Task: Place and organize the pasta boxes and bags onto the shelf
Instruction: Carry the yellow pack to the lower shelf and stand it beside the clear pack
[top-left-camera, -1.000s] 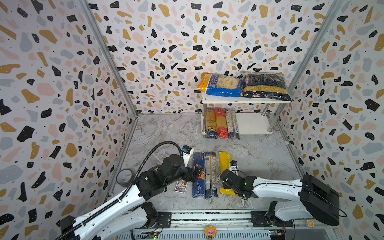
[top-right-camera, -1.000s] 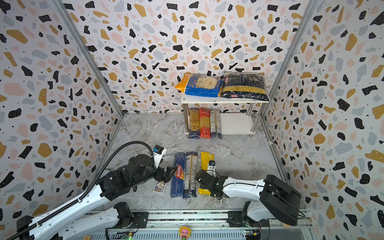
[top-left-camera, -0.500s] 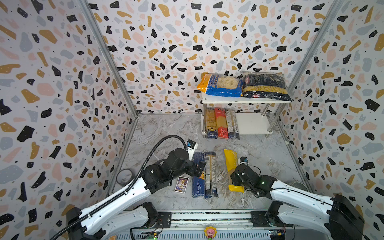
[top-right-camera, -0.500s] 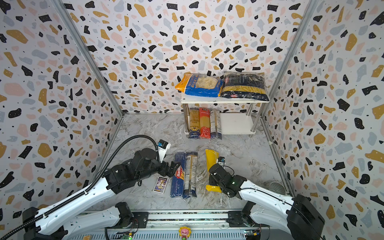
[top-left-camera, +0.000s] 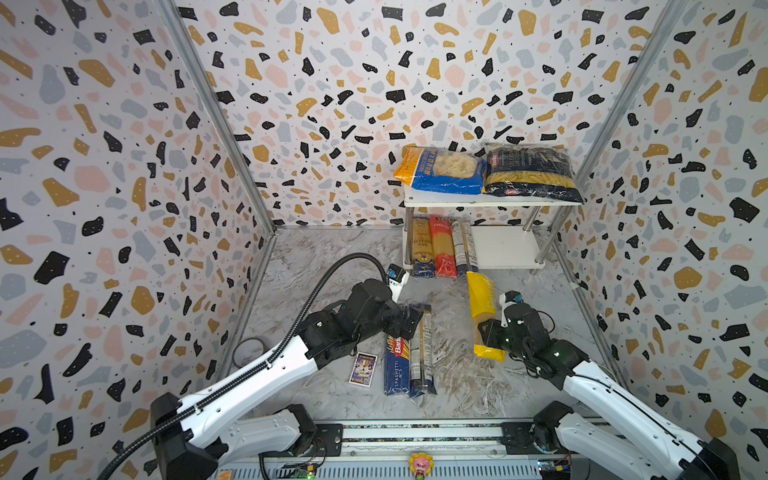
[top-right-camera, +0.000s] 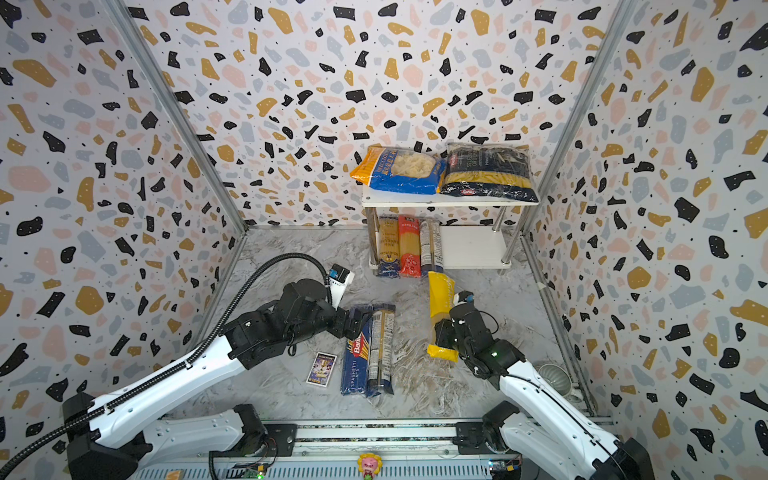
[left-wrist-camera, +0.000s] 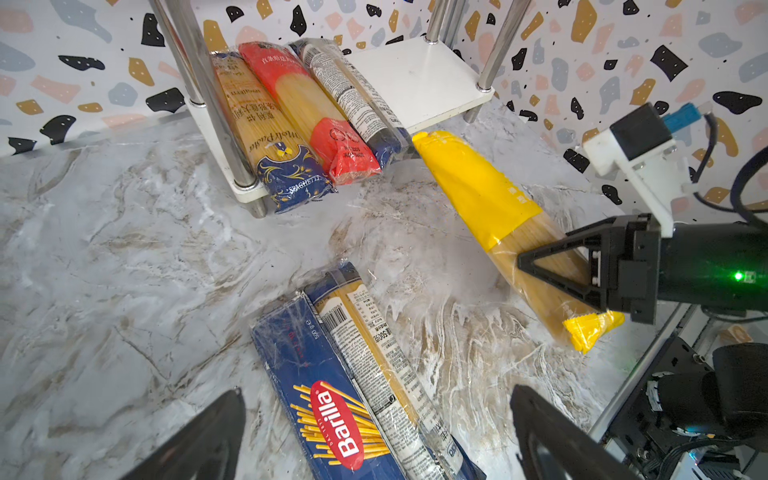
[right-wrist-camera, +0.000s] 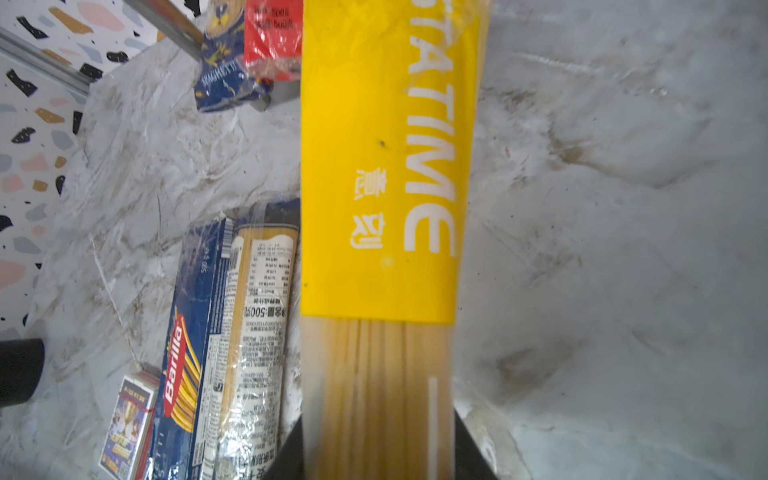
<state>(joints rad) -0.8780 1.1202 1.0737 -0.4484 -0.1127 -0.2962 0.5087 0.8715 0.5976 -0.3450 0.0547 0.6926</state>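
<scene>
Stock as I recorded it:

1. Shelf (top-left-camera: 509, 249), at the back right of the floor. The top board held the blue-orange shell bag (top-left-camera: 440, 170) and the navy penne bag (top-left-camera: 530, 174), side by side. The left part of the lower board held the gold-navy spaghetti pack (top-left-camera: 419, 249), the red spaghetti pack (top-left-camera: 441, 247) and the clear-dark spaghetti pack (top-left-camera: 462, 247), touching in a row.
2. Yellow spaghetti pack (top-left-camera: 480, 295). My right gripper (top-left-camera: 487, 334) was clamped narrow on it towards its near end. The far end sat at the lower board's front edge, just beside the clear-dark spaghetti pack.
3. Barilla box (top-left-camera: 395, 365) and labelled spaghetti pack (top-left-camera: 420, 353). They lay flat on the floor, touching, between my arms.
4. My left gripper (top-left-camera: 409, 322). The jaws were spread wide and held nothing, over the Barilla box's far end.
5. Picture card (top-left-camera: 363, 369), on the floor just left of the Barilla box.
6. Tape roll (top-left-camera: 249, 351), by the left wall.
</scene>
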